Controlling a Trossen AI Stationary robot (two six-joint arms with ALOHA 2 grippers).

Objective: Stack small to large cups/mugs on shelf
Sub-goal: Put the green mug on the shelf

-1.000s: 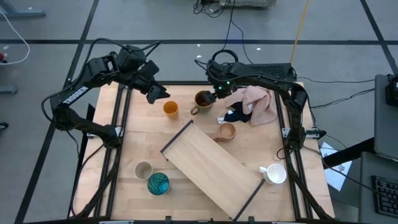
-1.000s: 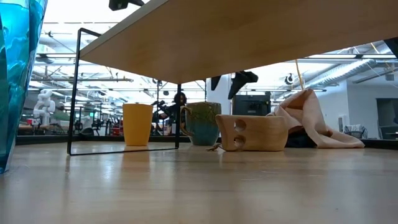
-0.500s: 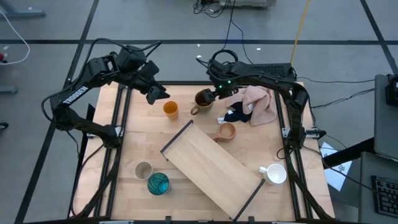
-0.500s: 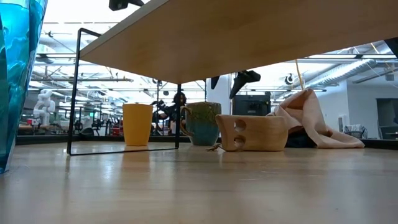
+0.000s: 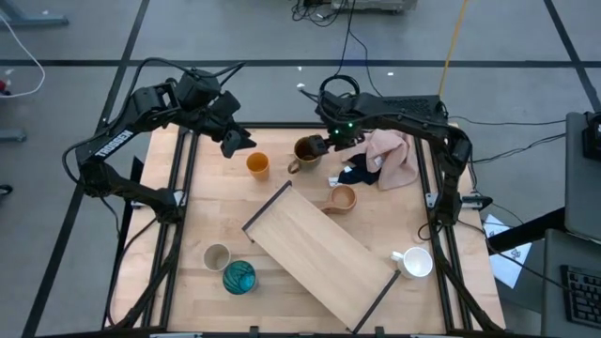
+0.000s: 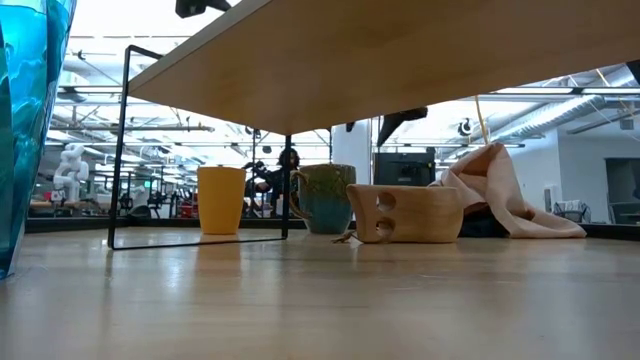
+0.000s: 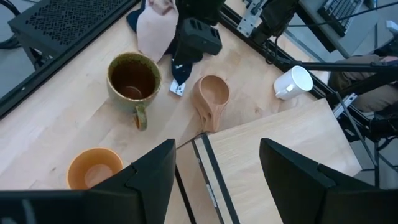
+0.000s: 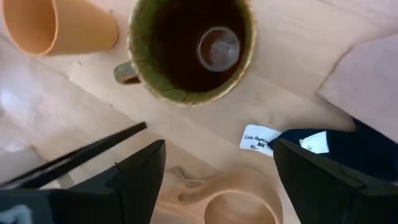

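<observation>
The counter [image 5: 211, 221] is crossed diagonally by the shelf [image 5: 324, 258]. Right claw [image 5: 331, 141] is held wide open, empty, just beside the dark brown handled mug [image 5: 306, 150]. Left claw [image 5: 235, 141] is held open, empty, near the orange cup [image 5: 257, 165].

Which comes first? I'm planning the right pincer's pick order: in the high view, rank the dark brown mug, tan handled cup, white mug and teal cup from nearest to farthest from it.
From the right pincer:
1. Dark brown mug, beside it at the far edge.
2. Tan handled cup, mid-table by the shelf.
3. White mug, near right.
4. Teal cup, near left.
</observation>
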